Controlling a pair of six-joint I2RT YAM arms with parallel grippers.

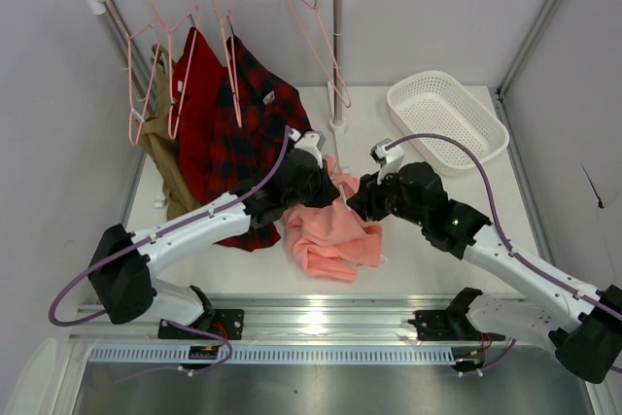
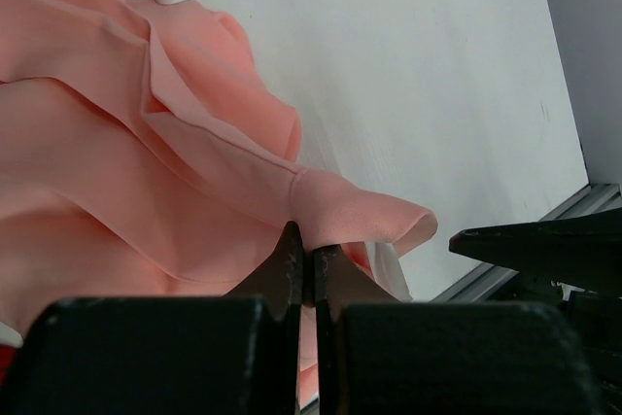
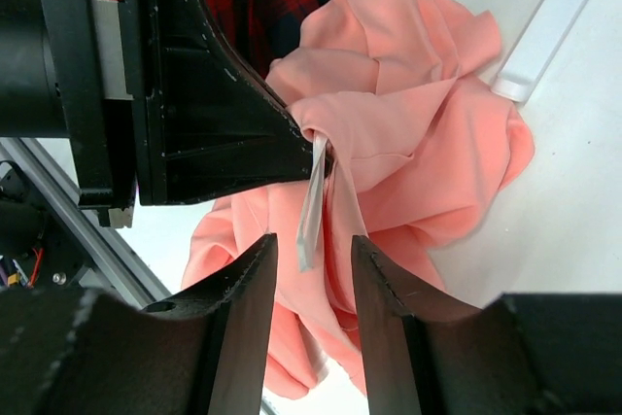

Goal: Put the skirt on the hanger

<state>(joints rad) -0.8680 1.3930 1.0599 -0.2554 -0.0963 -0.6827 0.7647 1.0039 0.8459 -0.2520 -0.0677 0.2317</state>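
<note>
White table (image 1: 408,269), clothes rail at the back. Skirt (image 1: 330,235) lies crumpled mid-table between the two arms. Left gripper (image 2: 303,250) is clamped on a fold at the cloth's edge. Right gripper (image 3: 311,245) has its jaws apart, straddling a thin white strap (image 3: 309,211) hanging from that fold. Cloth looks light, limp and probably slippery, so the best second hold is likely the hemmed edge beside the pinch. Hanger (image 1: 328,41) is on the rail, well apart.

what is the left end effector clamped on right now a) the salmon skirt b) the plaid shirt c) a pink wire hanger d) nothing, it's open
a, in the left wrist view the left end effector has its fingers pinched shut on a fold of the skirt.
</note>
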